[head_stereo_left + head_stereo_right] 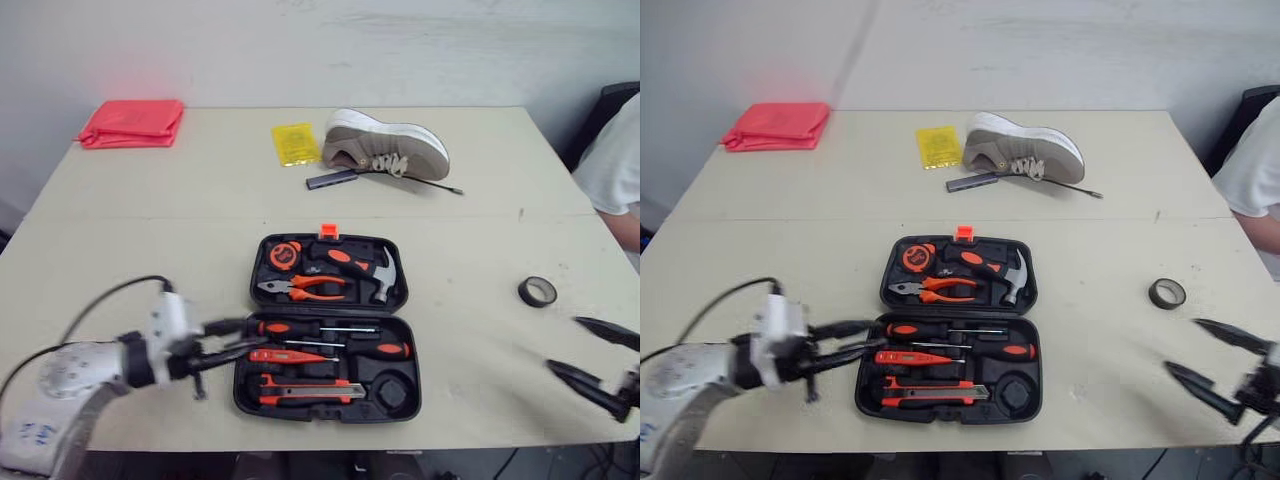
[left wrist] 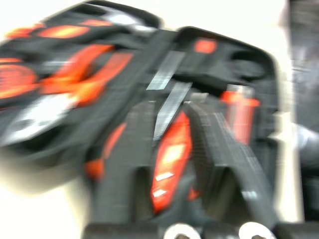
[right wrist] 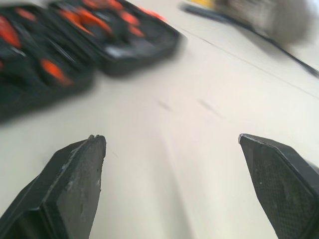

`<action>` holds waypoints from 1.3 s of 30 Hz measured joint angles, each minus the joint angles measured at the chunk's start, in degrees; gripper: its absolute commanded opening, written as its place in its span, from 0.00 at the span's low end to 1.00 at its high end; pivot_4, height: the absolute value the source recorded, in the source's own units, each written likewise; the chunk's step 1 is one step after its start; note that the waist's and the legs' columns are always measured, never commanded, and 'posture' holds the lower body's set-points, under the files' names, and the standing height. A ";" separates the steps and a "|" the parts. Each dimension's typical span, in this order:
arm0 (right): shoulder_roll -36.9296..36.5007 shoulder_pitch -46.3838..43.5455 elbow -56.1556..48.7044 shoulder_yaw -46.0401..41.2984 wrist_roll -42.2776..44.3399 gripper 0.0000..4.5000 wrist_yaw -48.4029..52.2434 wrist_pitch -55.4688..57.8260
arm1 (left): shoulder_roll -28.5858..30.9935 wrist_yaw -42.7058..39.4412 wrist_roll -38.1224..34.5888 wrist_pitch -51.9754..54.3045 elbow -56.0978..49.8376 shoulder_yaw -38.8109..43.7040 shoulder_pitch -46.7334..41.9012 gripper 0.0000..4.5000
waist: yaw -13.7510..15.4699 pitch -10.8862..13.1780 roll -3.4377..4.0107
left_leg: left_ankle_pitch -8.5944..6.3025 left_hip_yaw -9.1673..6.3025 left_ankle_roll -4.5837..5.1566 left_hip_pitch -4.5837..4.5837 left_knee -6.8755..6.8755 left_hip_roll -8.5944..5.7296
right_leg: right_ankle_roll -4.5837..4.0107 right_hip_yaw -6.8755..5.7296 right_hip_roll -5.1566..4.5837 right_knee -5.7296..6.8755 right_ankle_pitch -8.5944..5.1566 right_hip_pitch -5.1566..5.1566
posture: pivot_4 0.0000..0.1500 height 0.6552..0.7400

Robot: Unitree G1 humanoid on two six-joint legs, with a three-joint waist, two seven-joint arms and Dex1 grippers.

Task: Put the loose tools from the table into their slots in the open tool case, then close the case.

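Observation:
The black tool case (image 1: pixel 401 262) lies open at the table's front middle. Orange-handled pliers (image 1: pixel 305 288), a hammer (image 1: pixel 372 272), a tape measure (image 1: pixel 284 255), screwdrivers (image 1: pixel 330 328) and a utility knife (image 1: pixel 305 390) sit in its slots. My left gripper (image 1: pixel 254 334) is at the case's left edge, partly open over the handle end of the orange tester screwdriver (image 2: pixel 172 154), which lies along its slot (image 1: pixel 292 356). A black tape roll (image 1: pixel 537 291) lies loose on the table to the right. My right gripper (image 1: pixel 562 343) hangs open just in front of the roll, holding nothing.
At the back of the table are a grey shoe (image 1: pixel 385 145), a yellow packet (image 1: pixel 296 143), a grey bar (image 1: pixel 332 180) and a folded red cloth (image 1: pixel 132 122). A person's white sleeve (image 1: pixel 612 165) shows at the right edge. A round slot (image 1: pixel 391 390) in the case is vacant.

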 measured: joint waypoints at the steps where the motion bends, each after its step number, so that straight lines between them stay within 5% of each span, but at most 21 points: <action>1: -0.08 0.09 2.85 -1.46 -0.48 1.00 -1.16 -0.94 | 0.10 0.03 0.13 -0.51 2.11 2.35 0.76 0.67 | -0.23 0.02 -0.02 | -0.01 0.01 -0.02 0.04 -0.02 0.01 | -0.04 0.01 0.02 0.00 -0.02 0.00 | 1.00 1.00; 3: -0.29 0.60 9.23 -4.00 -1.64 1.00 -2.92 -4.09 | 0.11 -0.03 1.21 -2.45 8.04 7.13 2.70 0.89 | -0.55 0.09 -0.05 | -0.01 0.00 -0.03 0.05 -0.03 0.03 | -0.06 -0.01 0.03 0.00 -0.04 -0.01 | 1.00 1.00; 5: -0.57 2.30 14.85 -5.64 -2.95 1.00 -4.11 -7.52 | 0.10 0.59 2.79 -4.73 14.82 11.29 3.74 0.99 | -0.72 0.13 -0.10 | -0.02 -0.01 -0.04 0.04 -0.04 0.05 | -0.06 -0.01 0.02 0.00 -0.04 -0.02 | 1.00 1.00; 14: -0.45 0.53 21.22 -7.59 -3.90 1.00 -10.72 -12.61 | 0.05 3.61 4.16 -8.99 23.58 19.48 2.04 0.99 | -1.54 0.27 -0.35 | -0.23 0.03 -0.39 -0.13 -0.04 0.05 | -0.01 0.03 -0.18 -0.05 0.00 0.14 | 1.00 1.00; 19: -0.76 -3.92 10.55 0.81 -5.43 1.00 -13.34 -4.08 | -1.09 3.53 2.50 -7.11 14.70 11.66 -2.40 0.99 | -1.50 0.34 -0.13 | -0.19 0.05 -0.47 -0.11 -0.12 0.04 | 0.06 0.02 -0.13 0.01 0.04 0.13 | 1.00 1.00; 22: -3.70 -6.31 3.02 4.06 -3.63 1.00 -11.37 2.47 | -1.31 3.33 1.01 -5.45 10.31 7.47 -5.28 0.99 | -1.21 0.40 0.20 | -0.21 0.05 -0.51 -0.18 -0.12 0.05 | 0.97 0.00 -0.01 0.09 0.53 0.00 | 1.00 1.00; 27: -20.92 -12.49 -5.74 13.05 -5.40 1.00 -10.09 22.29 | -1.13 2.36 -3.73 -0.99 1.53 -1.15 -12.95 0.99 | -1.17 0.30 0.26 | 0.12 0.04 -0.25 -0.63 0.15 0.01 | 1.10 0.03 0.00 0.17 0.62 -0.64 | 1.00 1.00; 39: -26.18 -34.20 -3.84 39.30 -16.48 1.00 -3.45 35.80 | -2.77 3.39 -9.80 5.89 -7.51 -13.31 -22.35 0.99 | -0.21 0.37 0.15 | 0.17 0.29 -0.32 -0.90 0.49 -0.03 | 1.21 0.15 0.16 0.12 0.66 -0.89 | 1.00 1.00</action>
